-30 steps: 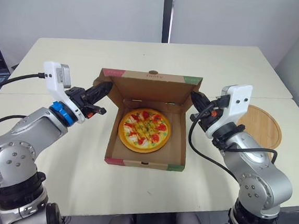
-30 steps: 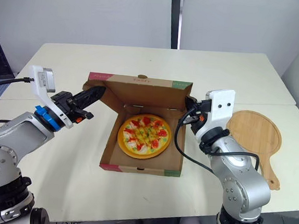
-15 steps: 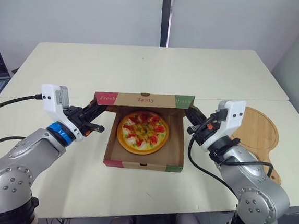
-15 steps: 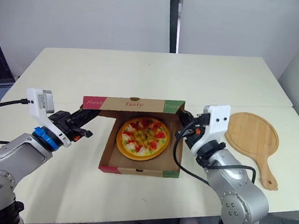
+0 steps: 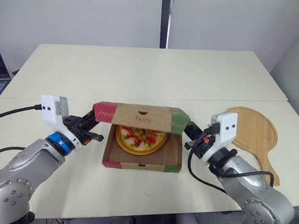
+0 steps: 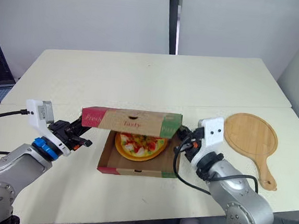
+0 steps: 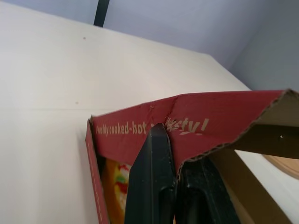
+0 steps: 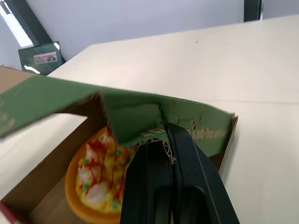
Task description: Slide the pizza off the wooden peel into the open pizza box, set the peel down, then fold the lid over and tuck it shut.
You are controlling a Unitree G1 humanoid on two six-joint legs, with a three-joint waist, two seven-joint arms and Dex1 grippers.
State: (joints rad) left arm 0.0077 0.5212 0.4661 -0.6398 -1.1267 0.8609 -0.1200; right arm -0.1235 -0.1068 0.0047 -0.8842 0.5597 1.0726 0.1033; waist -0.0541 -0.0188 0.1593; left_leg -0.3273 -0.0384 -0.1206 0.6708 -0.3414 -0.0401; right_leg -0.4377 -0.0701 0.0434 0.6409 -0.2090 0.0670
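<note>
Two hands share this: left hand [image 5: 92, 125] and right hand [image 5: 189, 132] each pinch the lid [image 5: 141, 116]; lower evenly, tucking its sides inside the box [image 5: 139, 166].

The lid [image 5: 141, 116] is lower. A second ago it stands upright at the far edge of the box [image 5: 141, 162]; now it leans forward over the far half, front flap facing near. It hides the far part of the pizza [image 5: 139, 139], which showed whole before. The left gripper [image 5: 91, 123] and right gripper [image 5: 189, 130], pinching the lid's side flaps, sit nearer and lower than before.
</note>
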